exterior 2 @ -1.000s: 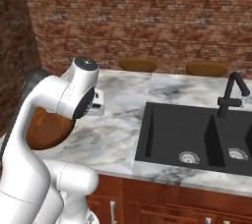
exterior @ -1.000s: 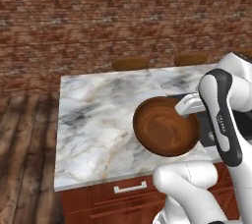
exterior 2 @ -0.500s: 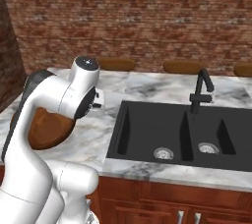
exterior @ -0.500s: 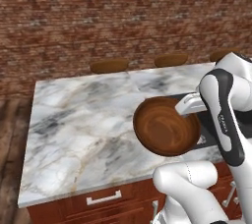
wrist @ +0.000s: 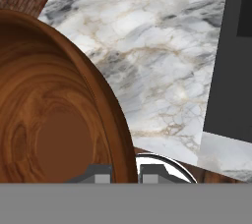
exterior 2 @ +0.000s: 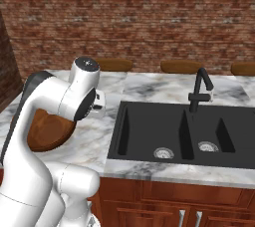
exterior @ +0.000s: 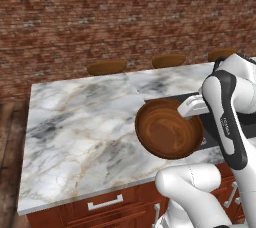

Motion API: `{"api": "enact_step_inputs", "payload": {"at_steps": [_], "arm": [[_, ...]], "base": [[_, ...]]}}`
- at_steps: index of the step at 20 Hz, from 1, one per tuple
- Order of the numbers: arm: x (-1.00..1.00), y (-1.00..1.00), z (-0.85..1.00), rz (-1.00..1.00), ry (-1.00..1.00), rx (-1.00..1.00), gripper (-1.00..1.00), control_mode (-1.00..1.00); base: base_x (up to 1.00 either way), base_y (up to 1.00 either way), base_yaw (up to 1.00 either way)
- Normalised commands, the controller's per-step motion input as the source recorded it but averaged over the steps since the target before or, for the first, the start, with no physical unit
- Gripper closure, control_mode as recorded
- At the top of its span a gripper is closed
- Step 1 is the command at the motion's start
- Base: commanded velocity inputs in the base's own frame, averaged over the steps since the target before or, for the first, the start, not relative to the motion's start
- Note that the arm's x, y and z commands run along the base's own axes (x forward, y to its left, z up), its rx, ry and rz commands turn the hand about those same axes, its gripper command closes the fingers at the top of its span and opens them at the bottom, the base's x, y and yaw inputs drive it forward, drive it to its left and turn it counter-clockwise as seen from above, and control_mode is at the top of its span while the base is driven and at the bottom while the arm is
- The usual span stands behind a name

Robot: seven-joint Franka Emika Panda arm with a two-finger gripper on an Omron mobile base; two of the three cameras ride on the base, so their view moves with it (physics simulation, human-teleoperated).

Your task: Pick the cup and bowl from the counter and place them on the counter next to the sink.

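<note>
My gripper [wrist: 124,174] is shut on the rim of the bowl [wrist: 49,115], a wide dark brown wooden one, with one fingertip inside it and one outside. The bowl [exterior: 169,129] hangs tilted on its side above the counter [exterior: 85,122], near the front edge, its hollow facing the left base camera. From the right base view the bowl [exterior 2: 47,132] peeks out from behind my arm, left of the sink [exterior 2: 179,131]. The black sink [wrist: 234,70] lies to the right of the marble counter [wrist: 147,46] in the hand view. The cup is out of view.
A black angular faucet [exterior 2: 199,89] stands behind the sink's divider. Brown round stool seats [exterior: 106,67] [exterior: 168,60] line the far side of the counter below a brick wall. Wood cabinets with drawer handles [exterior: 105,203] sit under the slab.
The whole scene has slid left in both base views, so the base has driven right along the counter. The bowl stays in the gripper in the same tilted pose.
</note>
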Motion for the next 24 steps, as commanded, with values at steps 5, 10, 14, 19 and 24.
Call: {"api": "enact_step_inputs", "payload": {"at_steps": [5, 10, 14, 19, 24], "arm": [[0.00, 0.00, 0.00, 0.00, 0.00, 0.00, 1.00, 1.00], [0.00, 0.00, 0.00, 0.00, 0.00, 0.00, 1.00, 1.00], [0.00, 0.00, 0.00, 0.00, 0.00, 0.00, 1.00, 1.00], [0.07, 0.05, -0.01, 0.00, 0.02, 0.00, 1.00, -1.00], [0.31, 0.00, 0.09, 0.00, 0.19, -0.06, 1.00, -1.00]], "base": [[0.00, 0.00, 0.00], [0.00, 0.00, 0.00], [0.00, 0.00, 0.00], [0.00, 0.00, 0.00], [0.00, 0.00, 0.00]]}}
